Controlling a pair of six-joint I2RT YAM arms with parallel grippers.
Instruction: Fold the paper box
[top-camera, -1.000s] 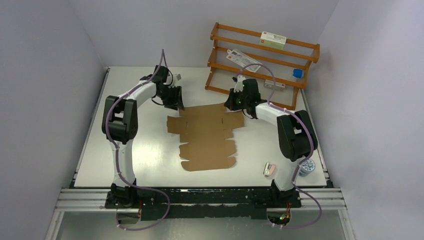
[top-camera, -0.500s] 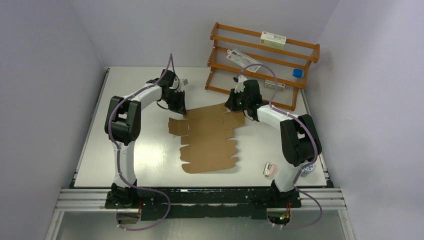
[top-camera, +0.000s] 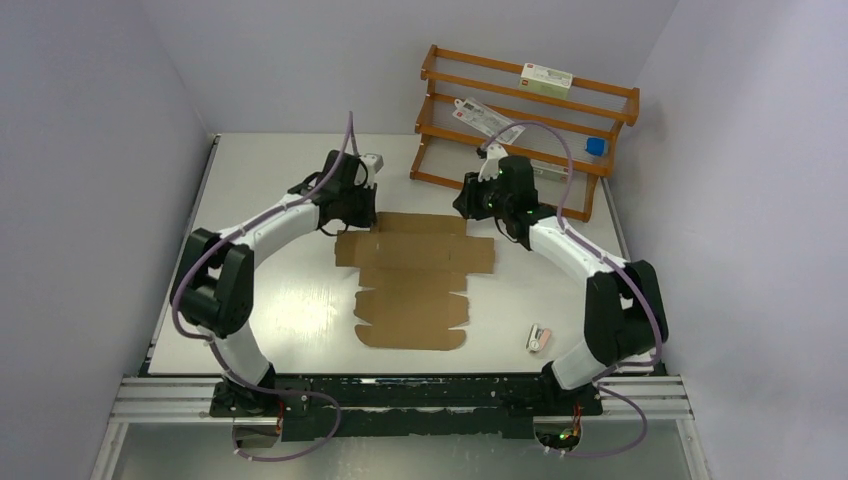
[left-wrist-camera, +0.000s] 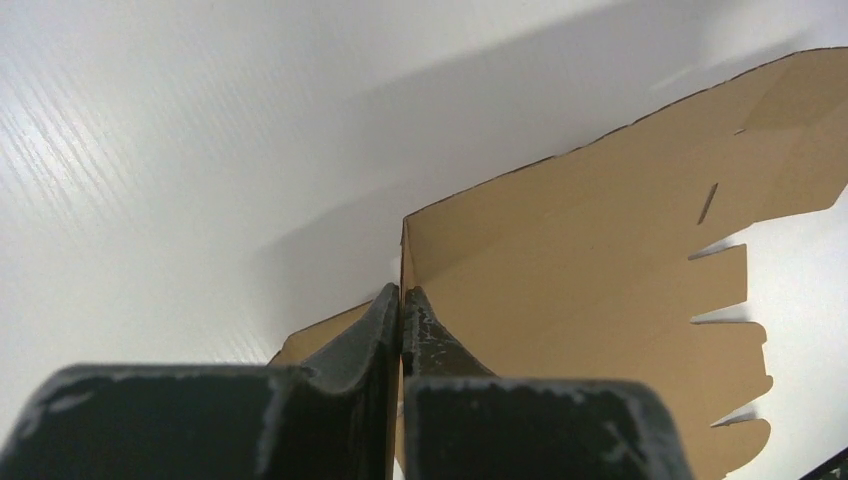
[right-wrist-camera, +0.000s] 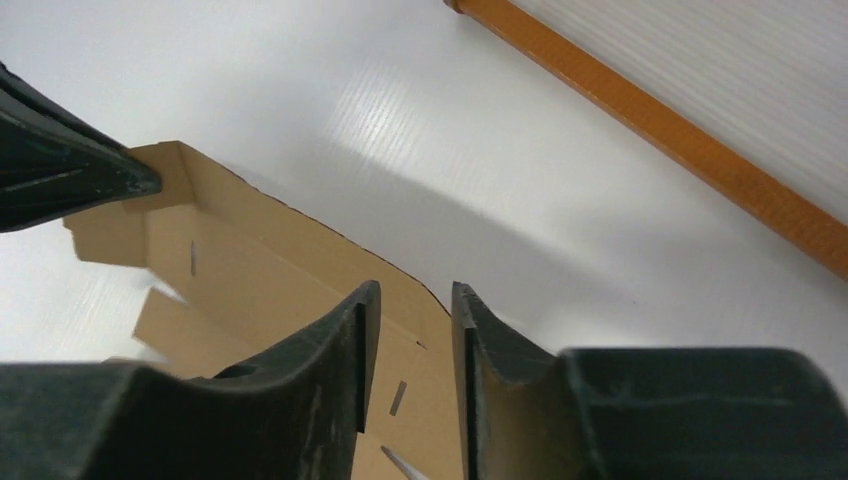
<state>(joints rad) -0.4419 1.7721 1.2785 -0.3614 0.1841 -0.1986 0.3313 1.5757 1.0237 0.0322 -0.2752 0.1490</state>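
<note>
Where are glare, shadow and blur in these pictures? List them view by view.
Top external: even, soft light and a sharp picture, with only faint shadows under the arms on the white table. Left wrist: the left gripper is close and blurred, and a soft grey shadow lies behind the raised edge of the flat brown cardboard sheet. Right wrist: a bright glare streak on the table beyond the right gripper.

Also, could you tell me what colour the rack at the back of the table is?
The rack is orange-brown wood, clearest in the top external view.
</note>
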